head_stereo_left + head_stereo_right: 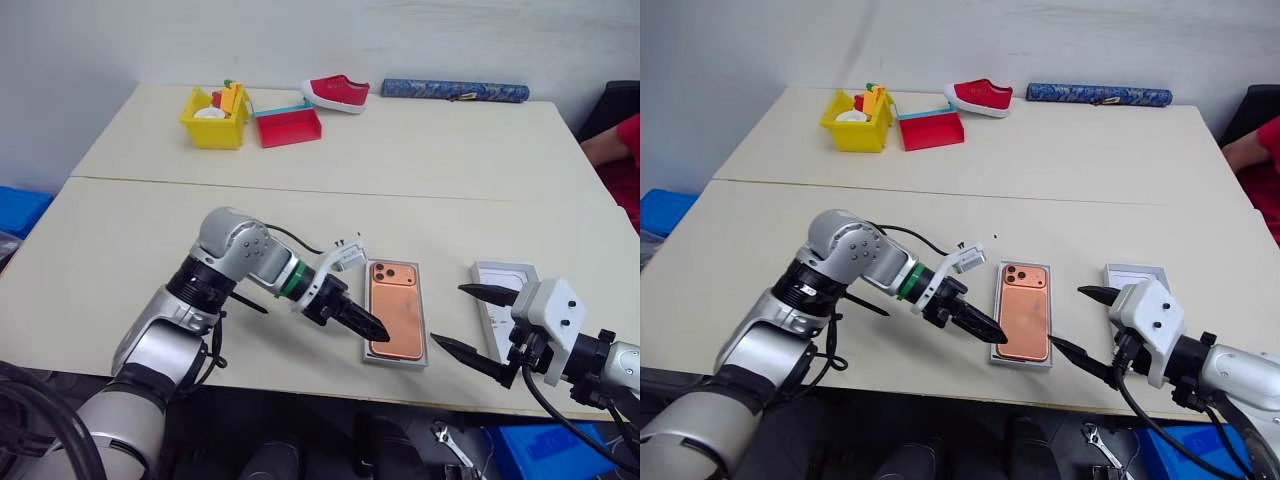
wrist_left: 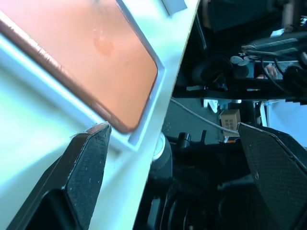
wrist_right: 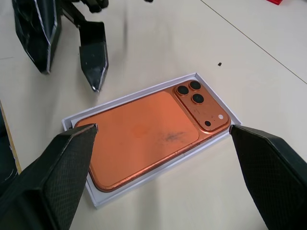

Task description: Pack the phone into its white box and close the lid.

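The copper-orange phone [image 1: 395, 310] lies face down inside the white box [image 3: 129, 97] near the table's front edge, its camera bump [image 3: 199, 103] at the far end. My left gripper [image 1: 365, 322] hovers open just left of the box's near corner, nothing between its fingers [image 2: 91, 158]. On the box's right side my right gripper [image 1: 447, 314] is open and empty too, and it points at the phone. The lid [image 1: 507, 275], an all-white tray, rests on the table behind the right gripper, which partly hides it.
At the table's far side stand a yellow bin [image 1: 213, 120] of small items, a red tray [image 1: 288, 127], a red shoe [image 1: 337, 92] and a blue patterned roll [image 1: 455, 91]. A person's red sleeve [image 1: 615, 140] shows at the right edge. The box sits close to the table's front edge.
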